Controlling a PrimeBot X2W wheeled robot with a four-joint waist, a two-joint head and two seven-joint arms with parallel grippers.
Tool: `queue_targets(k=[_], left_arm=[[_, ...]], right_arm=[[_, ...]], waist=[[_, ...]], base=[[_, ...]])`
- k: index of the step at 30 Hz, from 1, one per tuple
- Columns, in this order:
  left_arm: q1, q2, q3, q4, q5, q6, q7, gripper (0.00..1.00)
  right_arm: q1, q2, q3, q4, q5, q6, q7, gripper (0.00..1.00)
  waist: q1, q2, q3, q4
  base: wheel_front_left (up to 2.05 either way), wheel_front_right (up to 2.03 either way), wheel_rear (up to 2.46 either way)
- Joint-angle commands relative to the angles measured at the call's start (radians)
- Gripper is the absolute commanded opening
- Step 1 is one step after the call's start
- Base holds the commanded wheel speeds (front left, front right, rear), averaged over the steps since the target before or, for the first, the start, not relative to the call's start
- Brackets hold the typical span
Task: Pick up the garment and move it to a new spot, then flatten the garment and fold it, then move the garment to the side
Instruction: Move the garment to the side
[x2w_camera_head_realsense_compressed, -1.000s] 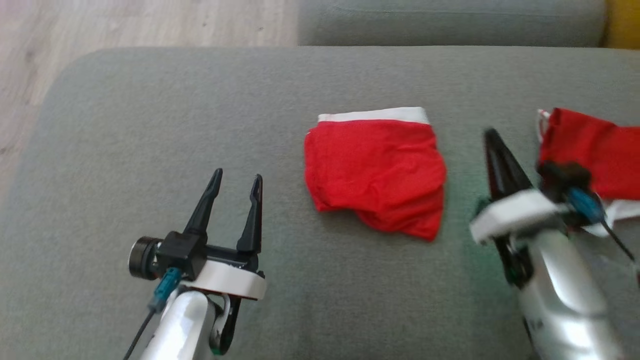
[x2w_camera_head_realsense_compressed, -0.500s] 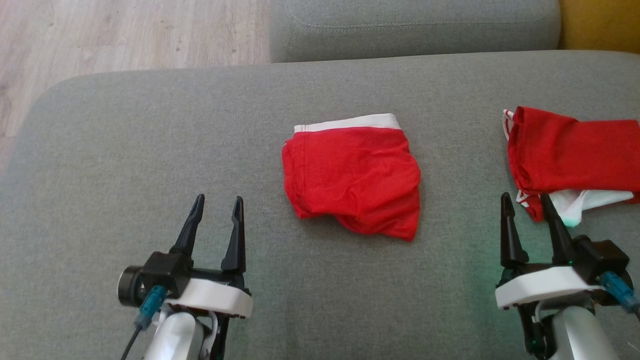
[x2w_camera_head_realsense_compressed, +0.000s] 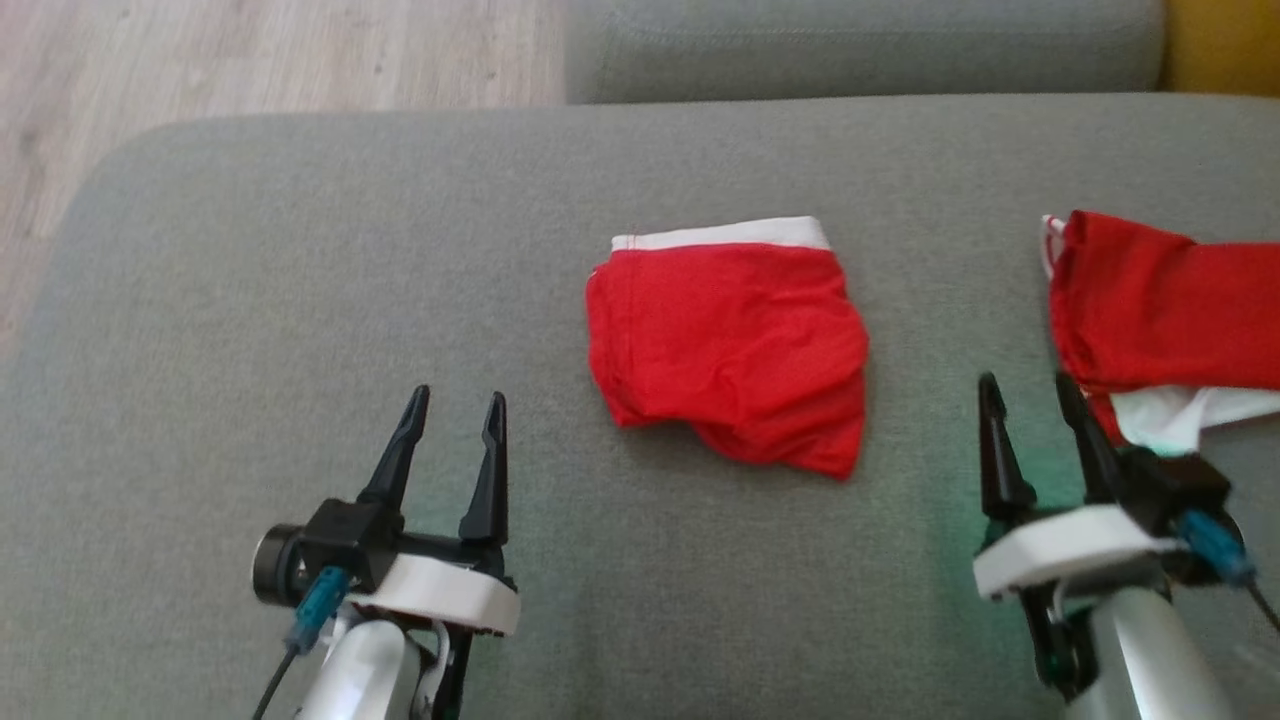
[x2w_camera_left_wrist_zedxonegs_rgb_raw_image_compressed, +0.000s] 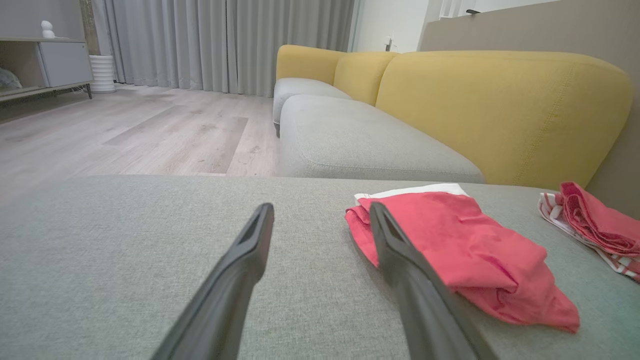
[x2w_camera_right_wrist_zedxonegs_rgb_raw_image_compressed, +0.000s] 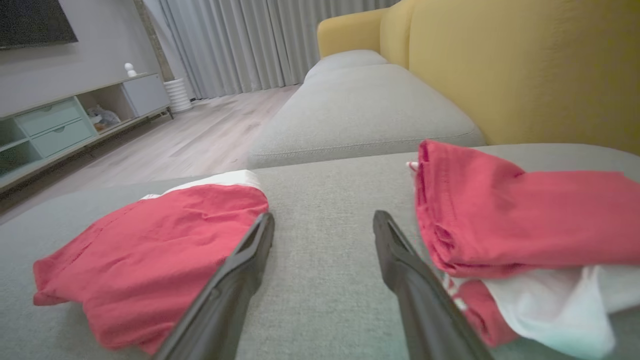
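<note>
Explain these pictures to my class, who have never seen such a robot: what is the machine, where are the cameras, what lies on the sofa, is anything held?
This is a robot with two arms, each ending in a two-fingered gripper. One picture looks down from its head at the left gripper and right gripper above a grey sofa cushion. The other two come from wrist cameras, looking along each gripper's fingers. A red garment with a white waistband lies in the middle; a red-and-white pile lies by the right gripper. Both grippers are open and hold nothing.
</note>
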Motion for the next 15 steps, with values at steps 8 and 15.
queue_targets(k=[8, 15], left_arm=[[-0.08, 0.004, 0.008, -0.035, 0.007, -0.003, -0.01, 1.0], [-0.105, 0.004, -0.026, -0.026, -0.001, 0.002, -0.01, 1.0]], right_arm=[[-0.19, -0.002, 0.075, 0.068, 0.017, -0.001, 0.11, 1.0], [-0.299, -0.002, 0.107, 0.242, 0.08, -0.001, 0.197, 1.0]], waist=[[0.0, 0.0, 0.082, 0.066], [0.0, 0.0, 0.106, 0.121]], base=[[0.0, 0.0, 0.0], [0.0, 0.0, 0.0]])
